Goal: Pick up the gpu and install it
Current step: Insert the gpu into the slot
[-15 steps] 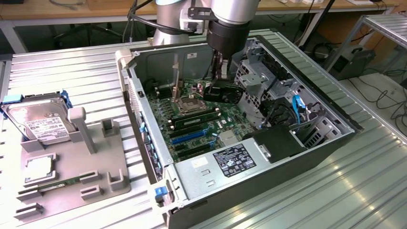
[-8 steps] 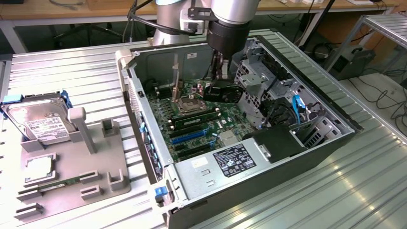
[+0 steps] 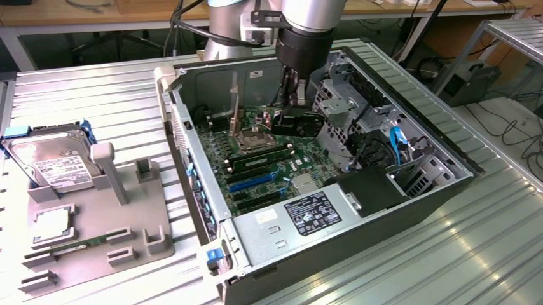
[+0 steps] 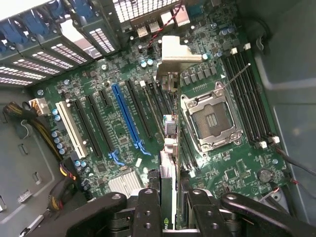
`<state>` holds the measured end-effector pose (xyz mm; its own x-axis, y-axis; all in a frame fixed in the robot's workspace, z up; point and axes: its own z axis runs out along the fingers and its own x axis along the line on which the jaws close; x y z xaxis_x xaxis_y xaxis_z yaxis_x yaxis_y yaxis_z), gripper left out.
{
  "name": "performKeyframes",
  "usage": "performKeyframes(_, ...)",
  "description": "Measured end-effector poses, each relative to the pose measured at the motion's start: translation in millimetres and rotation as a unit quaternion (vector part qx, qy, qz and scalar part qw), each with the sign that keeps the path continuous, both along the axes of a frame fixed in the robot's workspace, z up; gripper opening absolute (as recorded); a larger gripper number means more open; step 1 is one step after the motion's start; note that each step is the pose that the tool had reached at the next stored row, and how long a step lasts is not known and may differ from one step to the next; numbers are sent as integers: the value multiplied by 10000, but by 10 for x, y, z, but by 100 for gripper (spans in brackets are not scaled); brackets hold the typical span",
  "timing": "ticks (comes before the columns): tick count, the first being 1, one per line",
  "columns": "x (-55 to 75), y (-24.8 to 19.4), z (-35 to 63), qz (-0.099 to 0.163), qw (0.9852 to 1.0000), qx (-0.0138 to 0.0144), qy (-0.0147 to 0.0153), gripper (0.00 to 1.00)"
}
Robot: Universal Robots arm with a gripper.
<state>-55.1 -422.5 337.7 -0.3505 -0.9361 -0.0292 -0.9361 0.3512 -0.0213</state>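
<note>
The hand [image 4: 168, 207] grips the gpu [image 4: 168, 148] edge-on between its fingers [image 4: 148, 207], inside the open computer case [image 3: 441, 159]. The card hangs directly below the hand, above the motherboard [image 4: 98, 163], between the blue slot [image 4: 126, 116] and the processor socket [image 4: 210, 118].

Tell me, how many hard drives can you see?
1. The silver hard drive leans in the grey holder at the exterior view's left, outside the computer case. More may sit hidden in the case's bays.
</note>
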Motion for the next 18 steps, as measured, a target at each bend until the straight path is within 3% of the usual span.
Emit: performKeyframes(18, 0, 0, 0, 303, 9995, 0, 0, 26)
